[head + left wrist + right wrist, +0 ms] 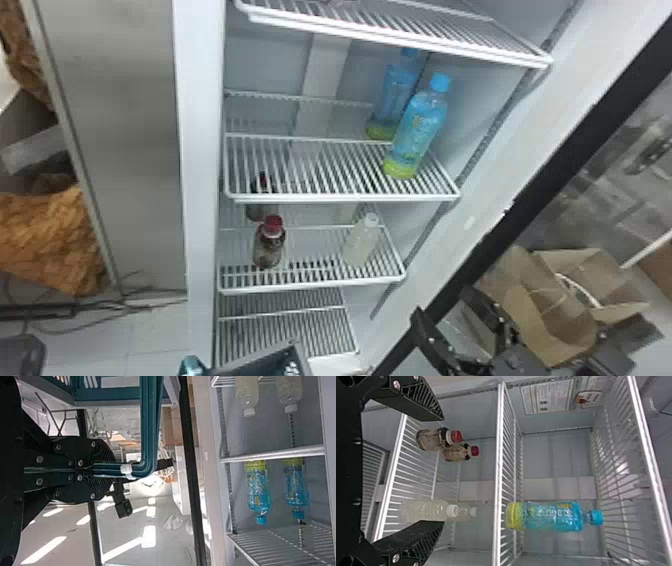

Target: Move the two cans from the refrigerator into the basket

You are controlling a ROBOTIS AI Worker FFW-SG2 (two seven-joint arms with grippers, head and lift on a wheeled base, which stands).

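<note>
Bottles, not cans: blue bottle upright on the middle shelf, red-capped bottle and pale bottle below it, probably weighty and slick with thin, yielding walls, best taken round the waist by the right gripper, empty and spread wide before the shelf, left gripper closed on the handle of the basket.

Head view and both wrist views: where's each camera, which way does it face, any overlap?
Head view: on the head, facing forward and down at the refrigerator; right gripper at lower right.
Left wrist view: on the left wrist, looking along the left gripper, shut on the basket handle, past the refrigerator into the room.
Right wrist view: on the right wrist, facing into the refrigerator between open fingers.
Head and right wrist share the front blue-capped bottle.
</note>
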